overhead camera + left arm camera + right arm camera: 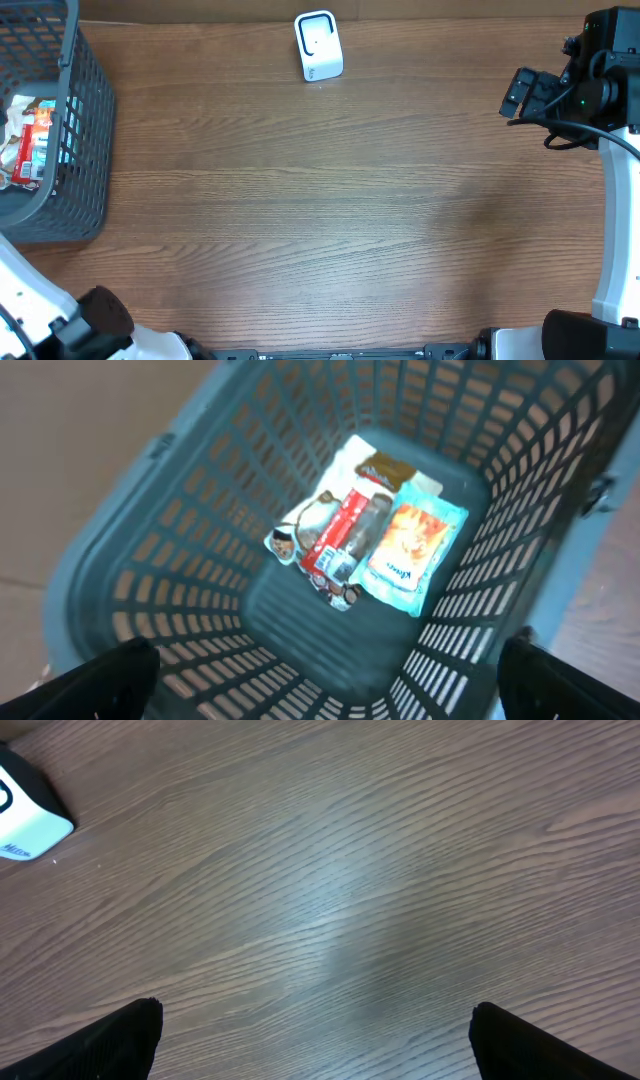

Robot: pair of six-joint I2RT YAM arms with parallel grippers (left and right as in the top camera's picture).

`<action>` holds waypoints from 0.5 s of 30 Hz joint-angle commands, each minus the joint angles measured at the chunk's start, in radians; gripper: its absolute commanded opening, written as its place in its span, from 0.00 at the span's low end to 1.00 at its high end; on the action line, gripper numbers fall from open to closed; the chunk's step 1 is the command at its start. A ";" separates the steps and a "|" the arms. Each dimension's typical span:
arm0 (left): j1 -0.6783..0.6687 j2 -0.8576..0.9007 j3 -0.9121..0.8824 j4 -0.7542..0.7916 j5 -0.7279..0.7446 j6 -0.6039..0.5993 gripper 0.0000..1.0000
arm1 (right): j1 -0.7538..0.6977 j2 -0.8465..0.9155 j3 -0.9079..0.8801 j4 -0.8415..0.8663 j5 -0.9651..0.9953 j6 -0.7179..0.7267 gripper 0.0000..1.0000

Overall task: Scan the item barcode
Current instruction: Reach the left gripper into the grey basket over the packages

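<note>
Packets point(352, 538) lie in a small heap on the floor of a grey-blue plastic basket point(150, 575) with slotted walls. This basket stands at the left edge of the wooden desk point(330, 210).

The middle of the heap is a long red packet point(345, 525) with white print, lying aslant. Touching its right side is a wider packet point(412, 548), pale blue at the edges with an orange picture on its face. A white packet point(385, 465) with a brown patch shows behind them. A smaller pale wrapper point(298, 532) sticks out on the red packet's left. The wrist picture is blurred, so little of the print can be read.

The left gripper point(325, 660) hangs over the basket's mouth, looking down at the heap at a slant. Its two dark fingers point(110, 680) stand wide apart at the lower corners of its view, touching nothing.

The right gripper point(315, 1020) is over bare wood at the desk's right side, its fingers spread just as wide with nothing between them. A white scanner point(318, 46) with a dark window stands at the far edge of the desk, near the middle. It is well apart from the basket and from both grippers.
</note>
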 commanded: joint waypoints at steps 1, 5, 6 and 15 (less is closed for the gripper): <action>0.002 0.072 0.016 0.001 0.066 0.095 1.00 | -0.001 -0.002 0.018 0.005 0.010 0.003 1.00; 0.003 0.145 0.016 -0.003 0.130 0.145 1.00 | -0.001 -0.002 0.018 0.005 0.010 0.003 1.00; 0.006 0.165 0.016 -0.001 0.138 0.153 1.00 | -0.001 -0.002 0.018 0.005 0.010 0.003 1.00; 0.039 0.356 0.016 0.020 0.303 0.257 1.00 | -0.001 -0.002 0.018 0.005 0.010 0.003 1.00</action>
